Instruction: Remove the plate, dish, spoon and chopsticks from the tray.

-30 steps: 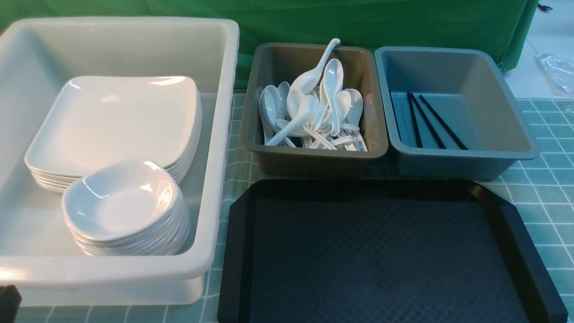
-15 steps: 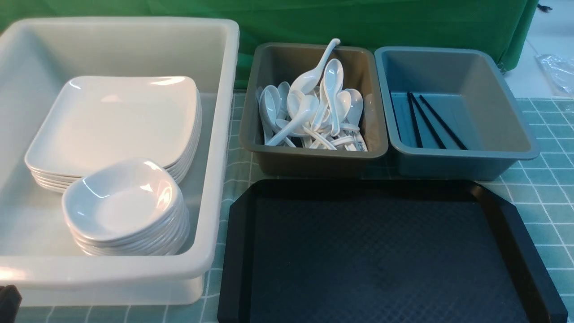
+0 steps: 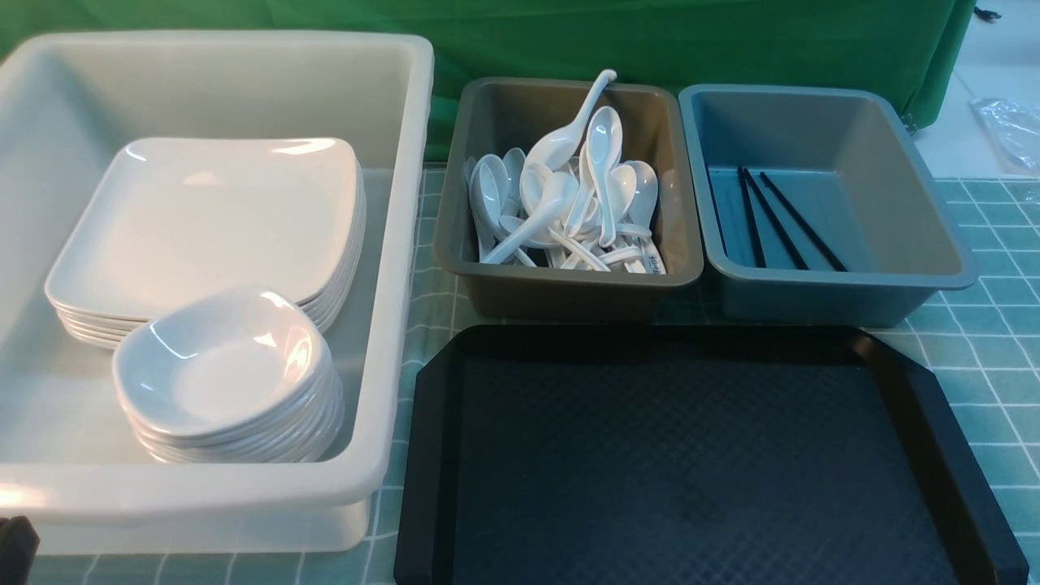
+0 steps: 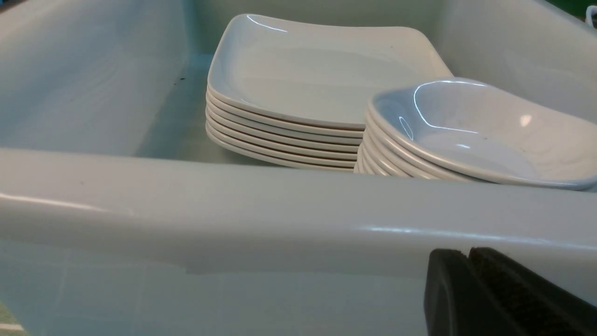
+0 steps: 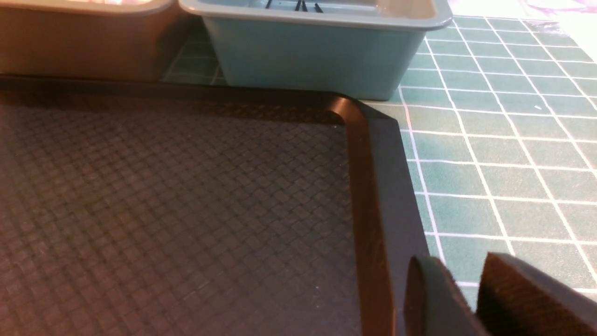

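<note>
While my left jaws (image 4: 468, 261) sit pressed together just outside the white tub's (image 3: 406, 244) near rim, my right jaws (image 5: 471, 280) stand slightly apart above the table (image 3: 991, 341) beside the tray's (image 3: 934, 406) right rim, holding nothing. I count three tubs. The white one holds one stack of about seven plates (image 3: 203, 219) and, in front and touching it, a stack of dishes (image 3: 219, 370). The brown tub (image 3: 561, 284) holds a heap of spoons (image 3: 561, 203), too tangled to count, handles mixed, one sticking up over the far wall. In the blue-grey tub (image 3: 845, 284) three chopsticks (image 3: 780, 219) show, running near to far, fanned slightly. The tray lies long side left to right, just before both small tubs, its floor bare.
</note>
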Motion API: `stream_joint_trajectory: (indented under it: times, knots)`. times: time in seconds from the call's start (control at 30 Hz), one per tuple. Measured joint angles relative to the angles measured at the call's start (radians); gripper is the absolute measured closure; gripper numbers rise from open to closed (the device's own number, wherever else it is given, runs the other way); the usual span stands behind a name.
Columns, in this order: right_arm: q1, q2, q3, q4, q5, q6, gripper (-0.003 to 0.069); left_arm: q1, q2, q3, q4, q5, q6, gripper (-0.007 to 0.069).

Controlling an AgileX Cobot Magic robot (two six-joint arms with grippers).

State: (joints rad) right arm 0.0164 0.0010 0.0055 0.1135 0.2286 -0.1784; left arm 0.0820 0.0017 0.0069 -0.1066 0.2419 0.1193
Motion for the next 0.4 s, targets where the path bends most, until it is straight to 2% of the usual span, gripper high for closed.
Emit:
stream_joint_trajectory:
  times: [0.4]
  knots:
    - [0.0, 0.0, 0.0, 0.0, -0.001, 0.0, 0.0438, 0.0, 0.0, 0.0, 0.0, 0.0, 0.0, 0.0608]
